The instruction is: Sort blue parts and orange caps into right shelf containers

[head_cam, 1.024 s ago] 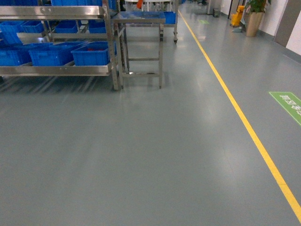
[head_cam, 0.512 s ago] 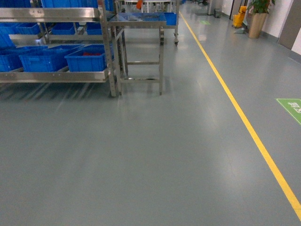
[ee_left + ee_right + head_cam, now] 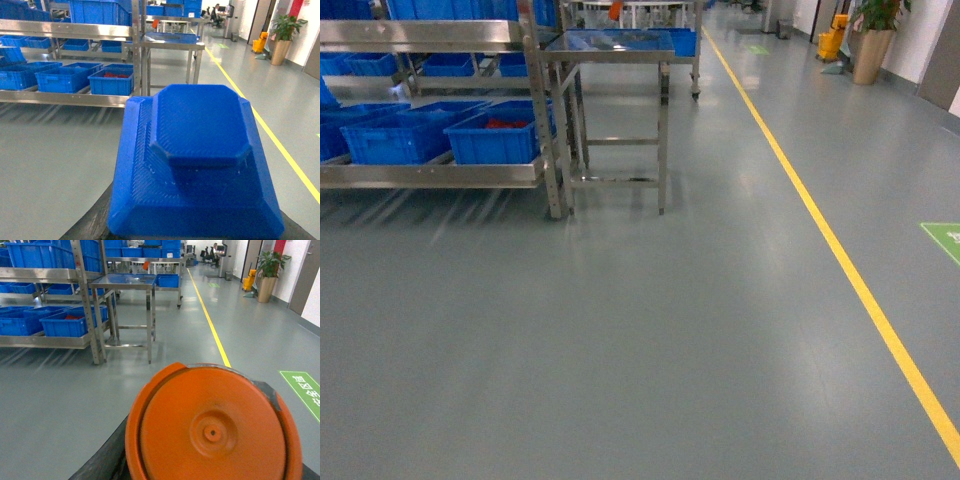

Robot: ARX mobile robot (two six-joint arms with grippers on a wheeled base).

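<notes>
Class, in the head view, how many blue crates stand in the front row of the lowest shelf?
3: right-end crate, middle crate, left crate cut off by the frame; more may be hidden.

A metal shelf rack [image 3: 430, 170] stands at far left holding crates [image 3: 495, 140] on its lower shelf, a steel table [image 3: 615, 45] just beside its right end, a floor line [image 3: 820, 230] running further right.
</notes>
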